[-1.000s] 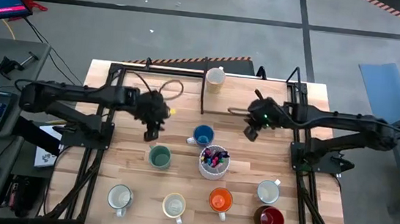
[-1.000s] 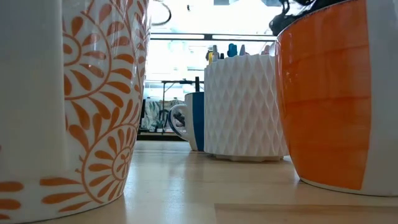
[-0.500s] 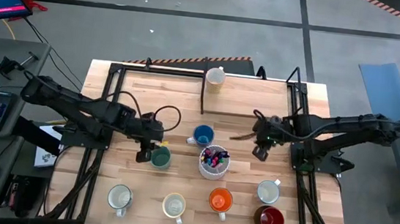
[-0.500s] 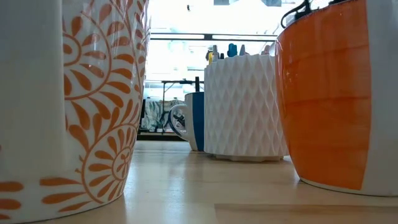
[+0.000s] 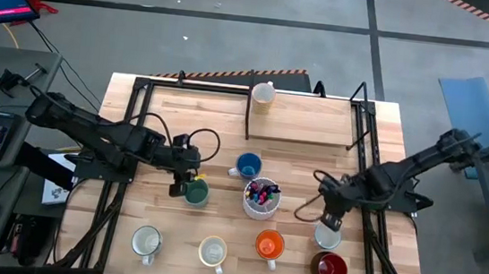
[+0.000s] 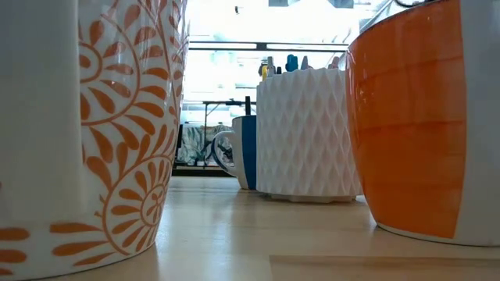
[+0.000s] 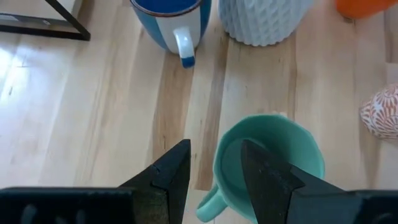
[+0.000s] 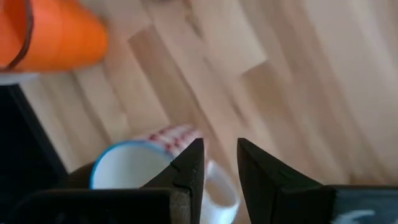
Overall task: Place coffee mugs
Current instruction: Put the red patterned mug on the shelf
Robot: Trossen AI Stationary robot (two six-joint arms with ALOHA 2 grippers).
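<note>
My left gripper point(image 5: 179, 185) point(image 7: 214, 171) is open at the teal green mug point(image 5: 195, 192) point(image 7: 268, 155). One finger point(image 7: 261, 177) is over the mug's inside and the other point(image 7: 174, 171) is outside, with the rim beside the handle point(image 7: 208, 208) between them. No touch shows. My right gripper point(image 5: 330, 221) point(image 8: 221, 163) is open just above the grey-white mug point(image 5: 328, 238) point(image 8: 134, 168), which has a blue rim. That mug's handle point(image 8: 221, 193) shows between the fingers. Both mugs stand upright on the table.
A cream mug point(image 5: 263, 95) stands by the black frame at the far edge. The blue mug point(image 5: 247, 166) and white pen cup point(image 5: 261, 197) stand mid-table. Along the near edge are a white patterned mug point(image 5: 146, 242), a pale yellow point(image 5: 213, 252), an orange point(image 5: 269, 245) and a dark red mug point(image 5: 329, 269).
My left gripper has moved toward the near edge, from just beyond the teal mug to the teal mug, and has stayed there for the last half second. My right gripper has swung from mid-table, right of the blue mug, toward the near edge, to a place over the grey-white mug. No mug has moved.
</note>
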